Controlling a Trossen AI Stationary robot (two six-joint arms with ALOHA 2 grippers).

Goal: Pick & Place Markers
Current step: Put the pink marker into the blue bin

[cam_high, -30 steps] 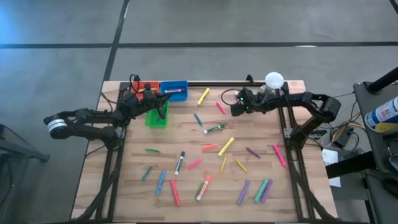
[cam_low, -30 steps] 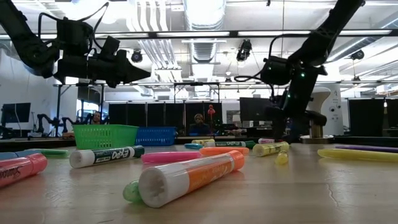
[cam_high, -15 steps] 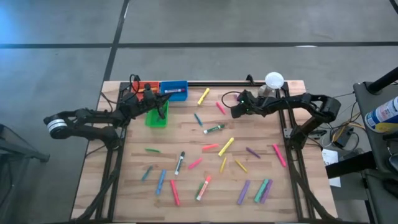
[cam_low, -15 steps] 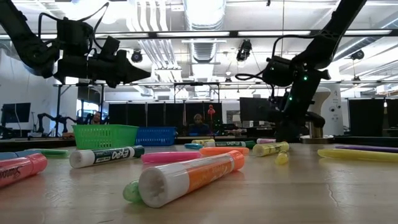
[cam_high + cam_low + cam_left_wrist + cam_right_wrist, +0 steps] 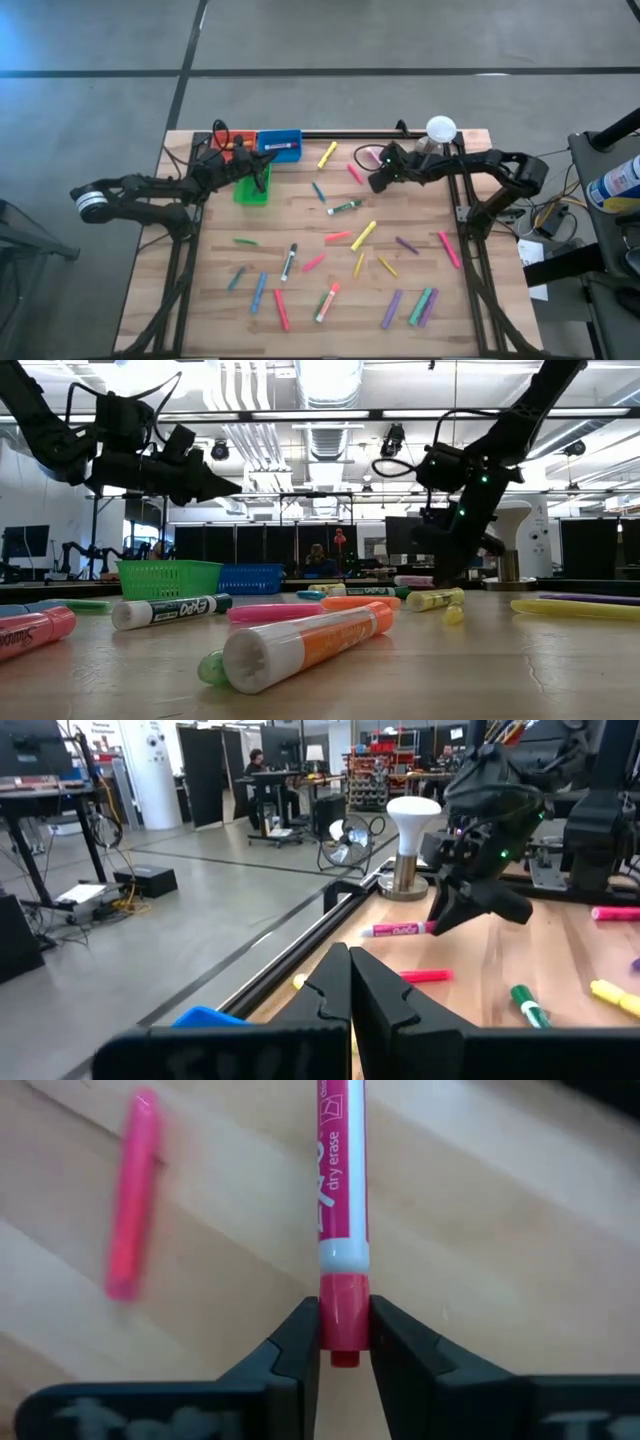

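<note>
Lifted since before, right end effector (image 5: 345,1342) grips 1 pink marker (image 5: 341,1200); left end effector (image 5: 350,982) closed, empty.

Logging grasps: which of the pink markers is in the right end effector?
The pink dry-erase marker near the table's far edge, pinched by its cap in the right end effector; the plain pink marker beside it lies free.

Wooden slatted table (image 5: 420,205), strewn with loose markers (image 5: 362,236) across its middle and near half: pink, yellow, green, blue, purple, orange, some white-barrelled. Along the far edge, a red bin (image 5: 229,139), a blue bin (image 5: 280,145) and, just in front, a green bin (image 5: 252,187). At the far right corner, a white-domed object (image 5: 440,130) on a stand. More markers near the back rail, among them a yellow one (image 5: 327,155).
</note>
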